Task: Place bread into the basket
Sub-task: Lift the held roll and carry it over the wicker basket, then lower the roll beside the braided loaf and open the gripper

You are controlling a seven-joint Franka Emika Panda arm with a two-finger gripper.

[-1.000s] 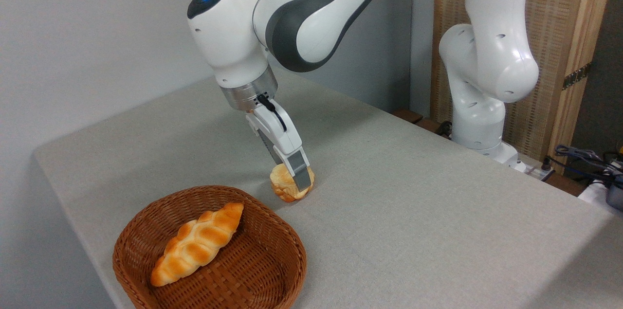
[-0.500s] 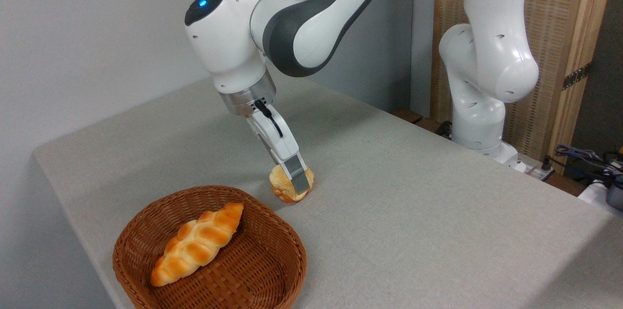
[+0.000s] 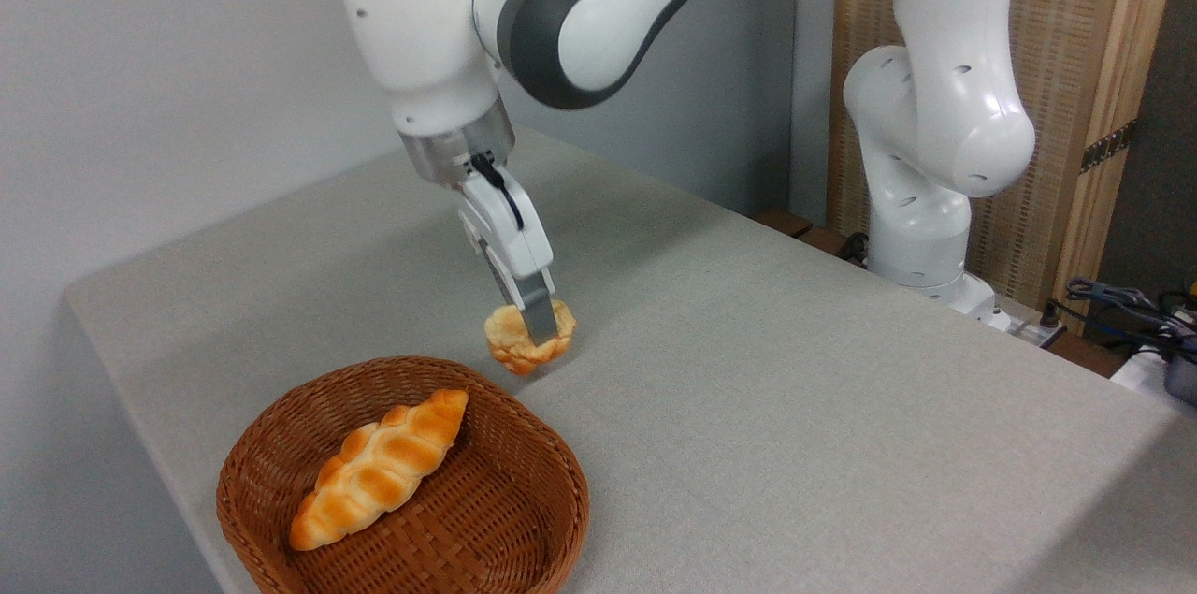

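The bread [image 3: 520,341], a small lumpy golden-tan bun, hangs just above the grey table, a little beyond the basket's far rim. My gripper [image 3: 533,325] is shut on it, one grey finger [image 3: 539,311] running down its front face. The brown woven basket [image 3: 510,519] sits at the front left of the table, below and to the left of the bun. A long braided orange-brown loaf [image 3: 379,468] lies inside it.
The arm's white base column [image 3: 935,126] stands at the back right, beyond the table's far edge. Cables and a wooden screen lie behind it. The table's left edge runs close to the basket.
The gripper has lifted the bun off the table and carried it up and to the left, toward the basket. The wrist has risen with it.
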